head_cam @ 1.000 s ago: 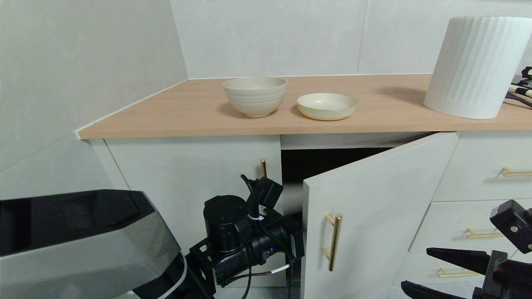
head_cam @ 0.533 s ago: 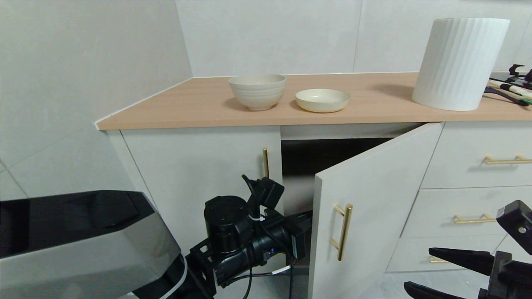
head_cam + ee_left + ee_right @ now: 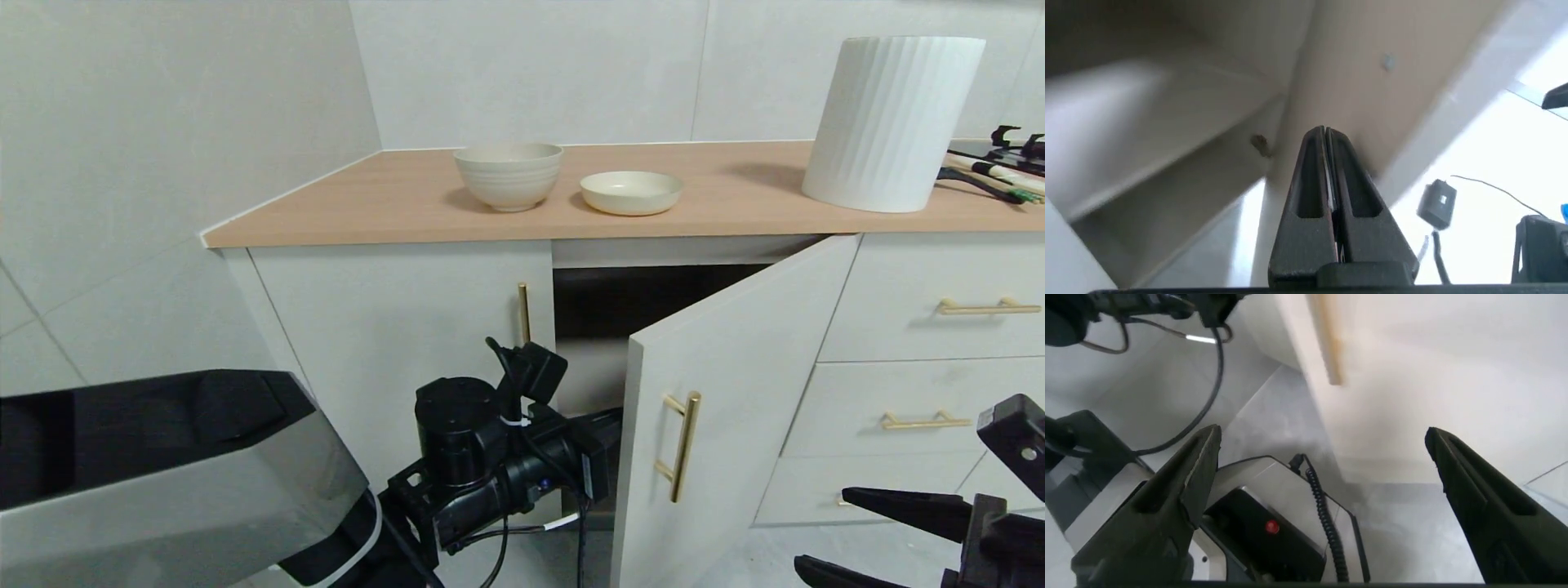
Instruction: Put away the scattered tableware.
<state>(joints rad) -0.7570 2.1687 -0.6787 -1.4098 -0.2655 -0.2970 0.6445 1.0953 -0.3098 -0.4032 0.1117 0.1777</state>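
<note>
Busy with opening the cupboard, judging by the half-swung cabinet door [image 3: 727, 384]. Holds the left gripper [image 3: 1325, 143] pinched shut, empty, low at the door's inner edge; cannot tell whether touching. Carries the right gripper [image 3: 1323, 437] spread wide, empty, low before the drawers [image 3: 914, 384]. Leaves the ribbed bowl [image 3: 508, 174] and shallow dish [image 3: 631, 192] side by side, slightly apart, on the wooden countertop [image 3: 367, 204] above. Next, likely: push the door fully clear, then lift to the bowl and grip its rim without nudging the dish.
</note>
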